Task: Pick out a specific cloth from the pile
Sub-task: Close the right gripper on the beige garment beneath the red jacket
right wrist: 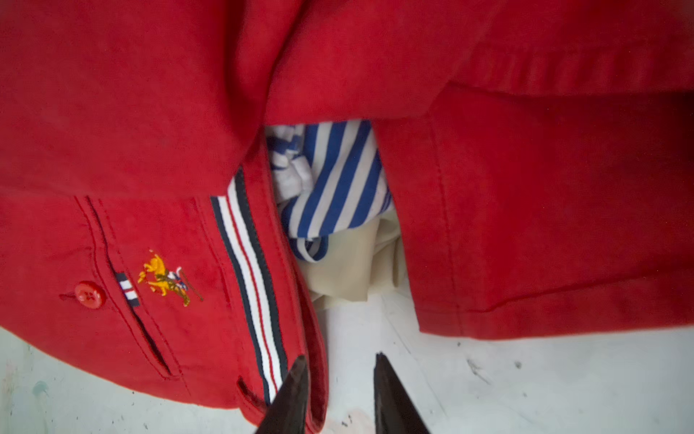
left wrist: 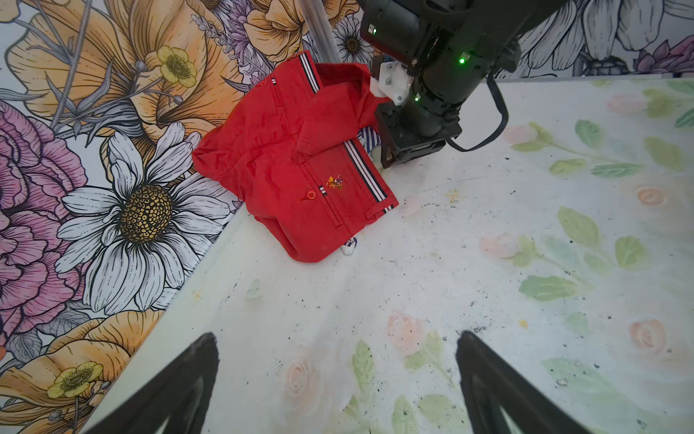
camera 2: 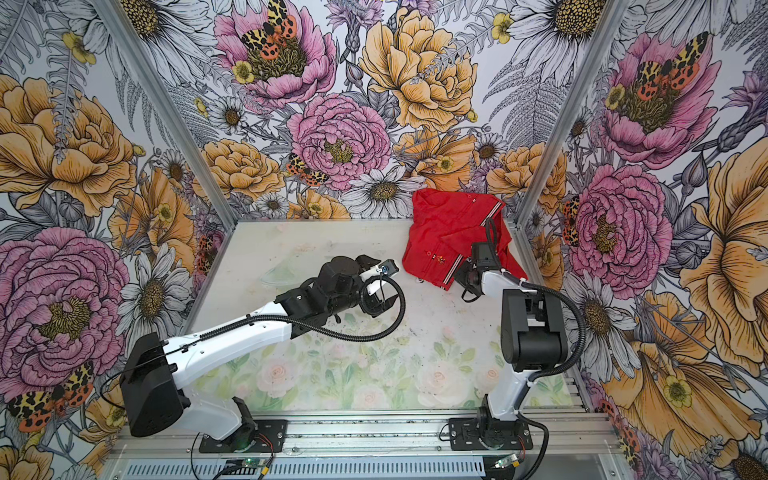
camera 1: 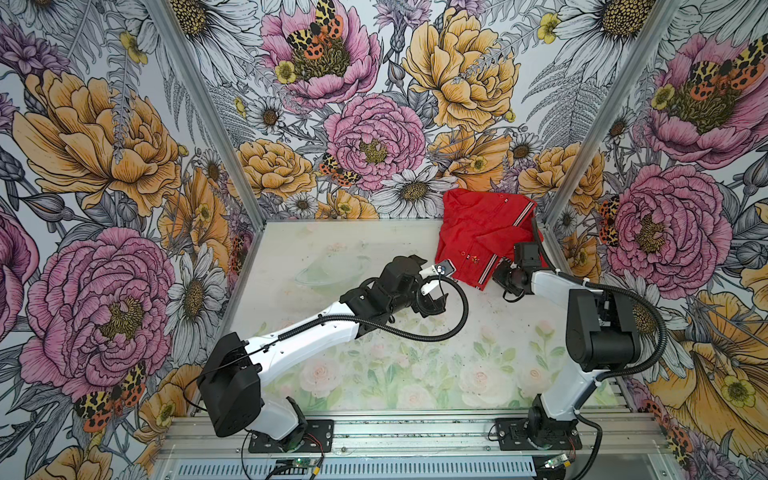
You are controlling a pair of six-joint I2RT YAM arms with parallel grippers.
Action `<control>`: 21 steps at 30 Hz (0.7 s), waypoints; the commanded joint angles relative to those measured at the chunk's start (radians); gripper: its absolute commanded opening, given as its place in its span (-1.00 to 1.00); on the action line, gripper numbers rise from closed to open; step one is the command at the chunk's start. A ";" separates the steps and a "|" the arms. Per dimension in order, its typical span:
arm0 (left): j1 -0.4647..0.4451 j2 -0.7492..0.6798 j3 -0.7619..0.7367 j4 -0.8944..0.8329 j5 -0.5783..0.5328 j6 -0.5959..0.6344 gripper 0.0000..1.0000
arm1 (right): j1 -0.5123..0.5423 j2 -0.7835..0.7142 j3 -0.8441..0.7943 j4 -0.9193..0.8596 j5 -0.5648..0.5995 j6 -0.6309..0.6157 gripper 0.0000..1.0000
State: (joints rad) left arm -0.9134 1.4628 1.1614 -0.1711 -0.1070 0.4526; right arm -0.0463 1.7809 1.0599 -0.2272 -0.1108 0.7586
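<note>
The pile [camera 1: 478, 232] [camera 2: 449, 232] lies in the table's far right corner, topped by a red buttoned shirt [left wrist: 285, 161] [right wrist: 150, 112]. Under the shirt's lifted edge a blue-white striped garment [right wrist: 338, 180] shows. Beneath that is a patch of the cream cloth [right wrist: 353, 263]. My right gripper [right wrist: 341, 359] is low at the pile's near edge, its jaws a narrow gap apart over bare table. One fingertip [right wrist: 300, 370] lies over the shirt's striped hem, and nothing is gripped. My left gripper [left wrist: 337, 338] [camera 1: 432, 280] hovers wide open and empty, left of the pile.
Floral walls close in the table [camera 1: 374, 332] at the back and on both sides. A metal corner post [camera 1: 552, 208] stands right beside the pile. The right arm's wrist [left wrist: 424, 112] sits against the pile's near side.
</note>
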 commanded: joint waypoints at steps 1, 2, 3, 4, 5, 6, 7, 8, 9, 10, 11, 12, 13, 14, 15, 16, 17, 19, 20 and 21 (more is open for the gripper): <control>-0.031 -0.019 0.002 0.029 -0.040 0.022 0.98 | -0.014 0.026 0.039 0.043 0.025 0.025 -0.45; -0.036 -0.021 0.001 0.030 -0.044 0.024 0.98 | -0.018 0.038 0.045 0.043 0.026 0.026 -0.48; -0.041 -0.022 0.000 0.030 -0.048 0.027 0.98 | -0.022 0.048 0.052 0.043 0.026 0.027 -0.52; -0.044 -0.022 0.000 0.029 -0.052 0.028 0.98 | -0.025 0.060 0.058 0.043 0.020 0.030 -0.53; -0.047 -0.022 0.001 0.030 -0.056 0.029 0.98 | -0.029 0.073 0.069 0.045 0.010 0.031 -0.53; -0.048 -0.021 0.002 0.030 -0.064 0.029 0.98 | -0.031 0.087 0.082 0.046 0.002 0.030 -0.54; -0.048 -0.019 0.005 0.029 -0.071 0.028 0.98 | -0.030 0.097 0.091 0.046 -0.006 0.032 -0.55; -0.048 -0.020 0.007 0.029 -0.076 0.028 0.98 | -0.030 0.104 0.100 0.046 -0.012 0.031 -0.55; -0.049 -0.022 0.007 0.030 -0.080 0.030 0.98 | -0.029 0.109 0.108 0.049 -0.016 0.032 -0.55; -0.048 -0.025 0.006 0.030 -0.080 0.030 0.98 | -0.029 0.112 0.112 0.049 -0.016 0.033 -0.54; -0.048 -0.027 0.003 0.032 -0.082 0.030 0.98 | -0.029 0.114 0.116 0.046 -0.014 0.033 -0.54; -0.049 -0.028 0.003 0.033 -0.082 0.031 0.98 | -0.029 0.115 0.118 0.046 -0.010 0.033 -0.54; -0.049 -0.030 0.003 0.035 -0.081 0.031 0.98 | -0.029 0.119 0.119 0.047 -0.007 0.037 -0.53; -0.049 -0.030 0.004 0.035 -0.080 0.031 0.98 | -0.029 0.123 0.120 0.046 -0.007 0.038 -0.53; -0.048 -0.029 0.004 0.035 -0.080 0.030 0.98 | -0.030 0.126 0.122 0.046 -0.008 0.039 -0.53; -0.049 -0.028 0.007 0.035 -0.081 0.028 0.98 | -0.029 0.132 0.124 0.047 -0.010 0.039 -0.53; -0.049 -0.028 0.008 0.035 -0.086 0.024 0.98 | -0.029 0.138 0.125 0.048 -0.015 0.039 -0.53; -0.049 -0.034 0.009 0.035 -0.088 0.021 0.98 | -0.029 0.149 0.127 0.046 -0.021 0.039 -0.53; -0.048 -0.037 0.008 0.035 -0.087 0.022 0.98 | -0.029 0.153 0.126 0.045 -0.021 0.040 -0.52; -0.049 -0.041 0.007 0.037 -0.089 0.024 0.98 | -0.029 0.157 0.123 0.045 -0.020 0.039 -0.52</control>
State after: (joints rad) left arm -0.9619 1.4590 1.1614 -0.1665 -0.1726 0.4721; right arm -0.0753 1.9072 1.1648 -0.1894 -0.1226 0.7891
